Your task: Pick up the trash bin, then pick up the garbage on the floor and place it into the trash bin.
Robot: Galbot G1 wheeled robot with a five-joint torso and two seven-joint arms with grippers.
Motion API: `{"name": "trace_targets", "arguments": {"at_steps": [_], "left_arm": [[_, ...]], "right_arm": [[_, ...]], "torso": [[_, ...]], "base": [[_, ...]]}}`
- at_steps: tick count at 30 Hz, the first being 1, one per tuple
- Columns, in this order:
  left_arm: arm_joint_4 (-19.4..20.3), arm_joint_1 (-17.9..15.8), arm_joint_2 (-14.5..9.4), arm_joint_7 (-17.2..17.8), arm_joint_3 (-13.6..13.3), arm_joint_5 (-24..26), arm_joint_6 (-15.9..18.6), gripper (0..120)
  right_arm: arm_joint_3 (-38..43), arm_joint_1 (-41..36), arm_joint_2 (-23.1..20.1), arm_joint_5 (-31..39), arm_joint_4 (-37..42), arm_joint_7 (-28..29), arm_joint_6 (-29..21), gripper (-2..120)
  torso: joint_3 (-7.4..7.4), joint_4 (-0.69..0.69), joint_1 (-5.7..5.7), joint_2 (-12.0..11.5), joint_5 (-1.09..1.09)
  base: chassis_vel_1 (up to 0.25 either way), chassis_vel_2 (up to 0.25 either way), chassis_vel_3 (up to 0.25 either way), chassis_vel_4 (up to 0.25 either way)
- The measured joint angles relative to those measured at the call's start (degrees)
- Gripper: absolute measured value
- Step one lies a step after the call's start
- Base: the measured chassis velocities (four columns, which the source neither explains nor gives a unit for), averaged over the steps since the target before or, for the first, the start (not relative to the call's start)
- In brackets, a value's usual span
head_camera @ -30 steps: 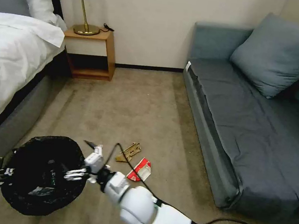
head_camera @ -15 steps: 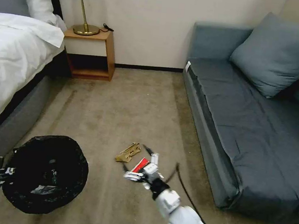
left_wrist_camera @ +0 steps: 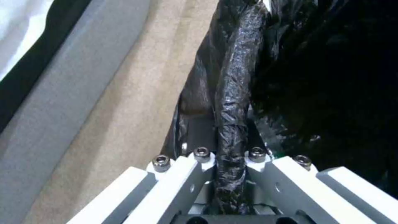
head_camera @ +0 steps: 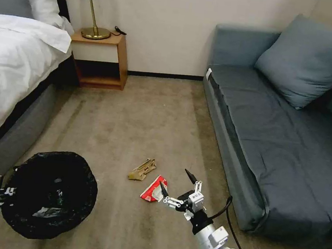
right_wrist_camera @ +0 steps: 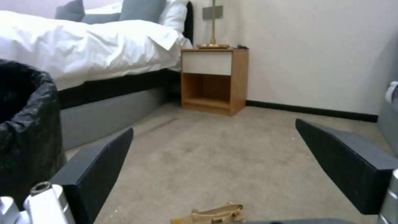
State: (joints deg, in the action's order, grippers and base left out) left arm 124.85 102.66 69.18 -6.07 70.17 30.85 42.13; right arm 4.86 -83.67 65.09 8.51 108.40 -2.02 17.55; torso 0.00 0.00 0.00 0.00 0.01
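Item 1, left gripper: we hold it at the near left of the carpet, fingers closed on the bag-wrapped rim of the trash bin. The left wrist view shows the crinkled black liner pinched between both white fingers.

Item 2, right gripper: we have it well above the carpet, dark fingers spread wide with nothing between them, just beside the red-and-white wrapper in the head view.

Item 3, garbage on the floor: the wrapper lies mid-carpet, well below our open fingers. The crumpled tan paper lies just beyond it, toward the nightstand. Some pieces already sit inside the bin; we cannot identify them.

Item 4, risks, as we judge them. The wrapper is thin and flat; fingers closing above it could miss, or push it along the pile. A pinch on the wrapper's edge alone may slip on the way to the bin. The bin hangs from a rim grip through slick plastic, so the liner could slide and the bin tilt. The right arm's black cable trails near the sofa base and could snag.

Item 5, surface and room: short tan carpet. Bed with white linen on the left; grey sofa on the right; wooden nightstand with a brass lamp against the far wall.
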Motion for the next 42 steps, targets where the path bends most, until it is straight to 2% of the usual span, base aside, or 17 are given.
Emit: {"name": "trace_targets", "arguments": {"at_steps": [11, 23, 30, 42], "left_arm": [[-0.15, 0.61, 0.5, 0.02, 0.92, -0.33, 0.0, 2], [-0.85, 0.54, -0.05, -0.03, 2.0, -0.44, 0.0, 2], [-1.44, 0.14, -0.12, -0.08, 2.05, -0.4, 0.0, 2], [-2.37, -0.3, -0.28, -0.08, 1.79, -0.44, 0.0, 2]], "right_arm": [[-1.05, 0.86, 0.22, 0.99, -1.6, -1.56, 1.23, 100], [-2.75, 2.11, 0.3, -0.84, -3.07, -1.51, 0.98, 100], [-4.59, 2.83, -0.61, -2.38, -4.17, -1.49, -0.06, 100], [-8.65, 5.61, -0.45, -3.23, -7.91, -1.26, -1.41, 100]], "torso": [[0.0, 0.01, 0.0, 0.0, 0.0], [0.01, 0.0, 0.0, 0.0, -0.02], [0.02, 0.0, 0.01, 0.0, -0.01], [0.0, 0.01, 0.0, 0.0, 0.0]], "base": [[-0.003, 0.002, 0.001, -0.006], [-0.139, 0.122, 0.124, -0.128], [-0.126, 0.124, 0.131, -0.122], [0.0, 0.0, 0.0, 0.0]]}}
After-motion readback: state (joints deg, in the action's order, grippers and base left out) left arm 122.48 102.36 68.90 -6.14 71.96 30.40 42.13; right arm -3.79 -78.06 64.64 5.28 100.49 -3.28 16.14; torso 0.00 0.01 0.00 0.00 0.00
